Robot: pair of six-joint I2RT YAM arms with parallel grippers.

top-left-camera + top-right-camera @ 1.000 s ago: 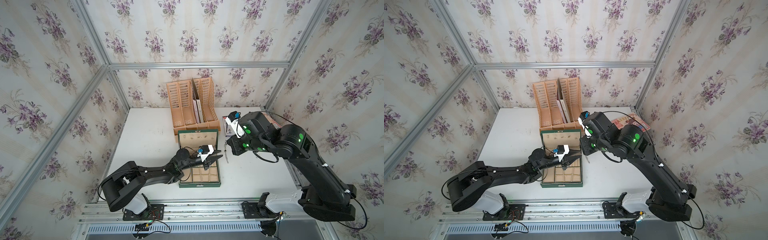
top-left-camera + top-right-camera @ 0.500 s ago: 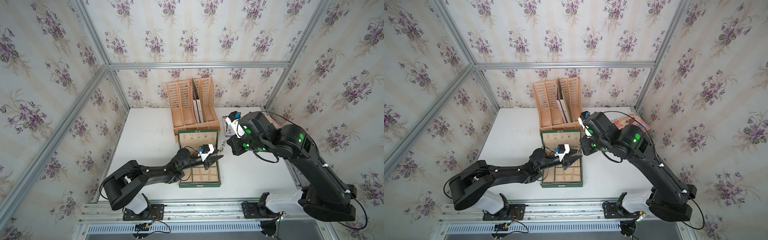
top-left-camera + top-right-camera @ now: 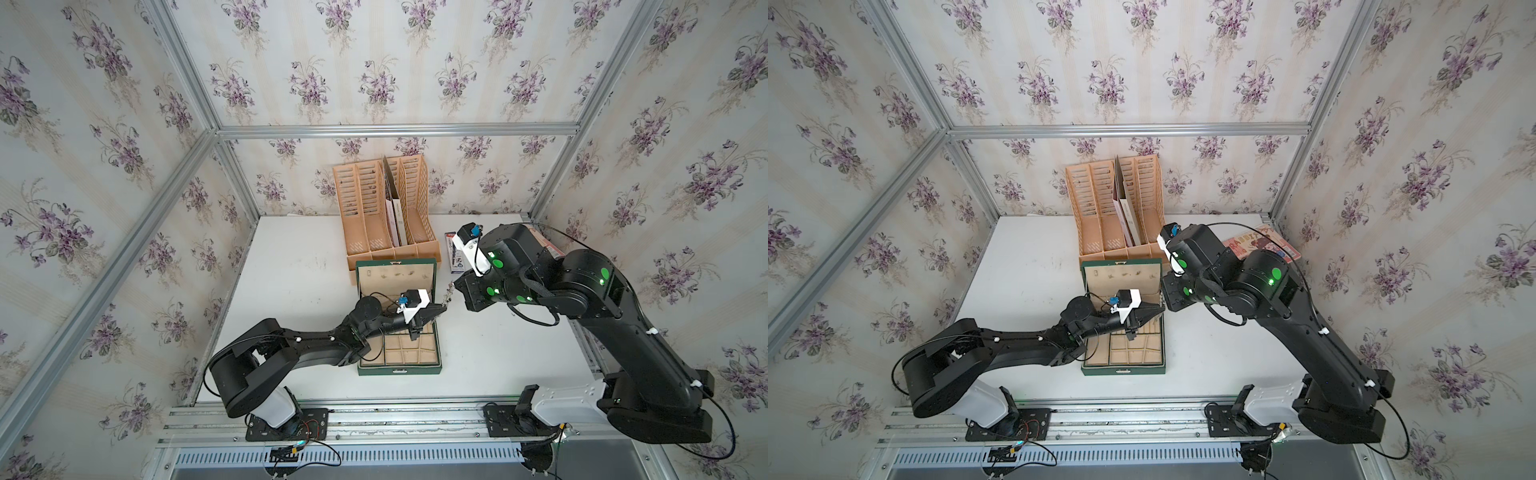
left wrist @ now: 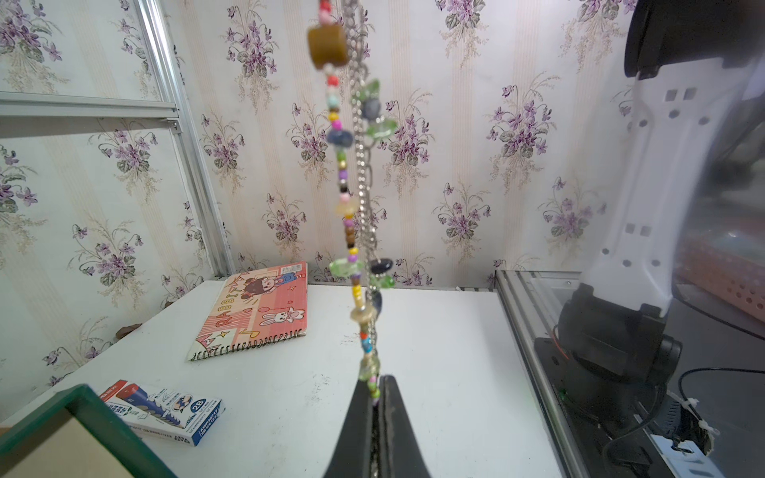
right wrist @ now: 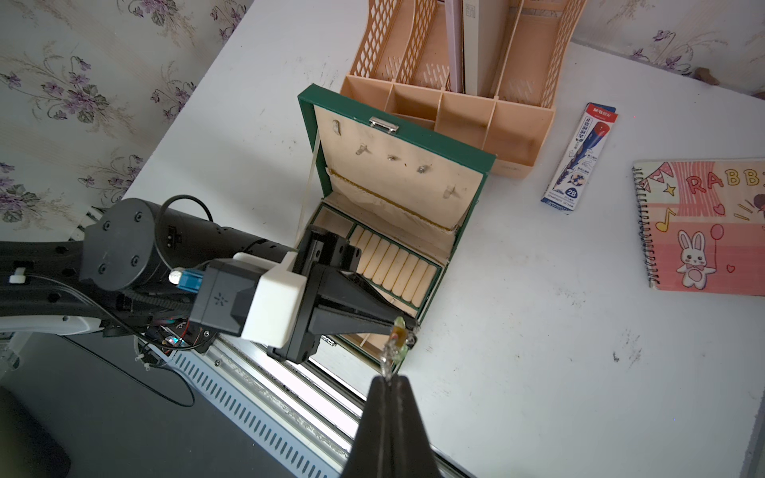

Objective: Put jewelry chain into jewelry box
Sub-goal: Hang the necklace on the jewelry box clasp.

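Now, nearest you, the jewelry box [image 3: 399,371] sits open on the counter [image 3: 498,353], its lid raised just in front of the file holder [image 3: 386,232]. At the box's right edge, your left pincer [image 4: 378,385] is clamped on the lower end of the jewelry chain [image 4: 362,198]. The chain runs up to your right pincer [image 5: 387,383], which is pinched tight on its upper end. Farther back lie a pencil box [image 4: 165,409] and a notebook [image 4: 256,310].
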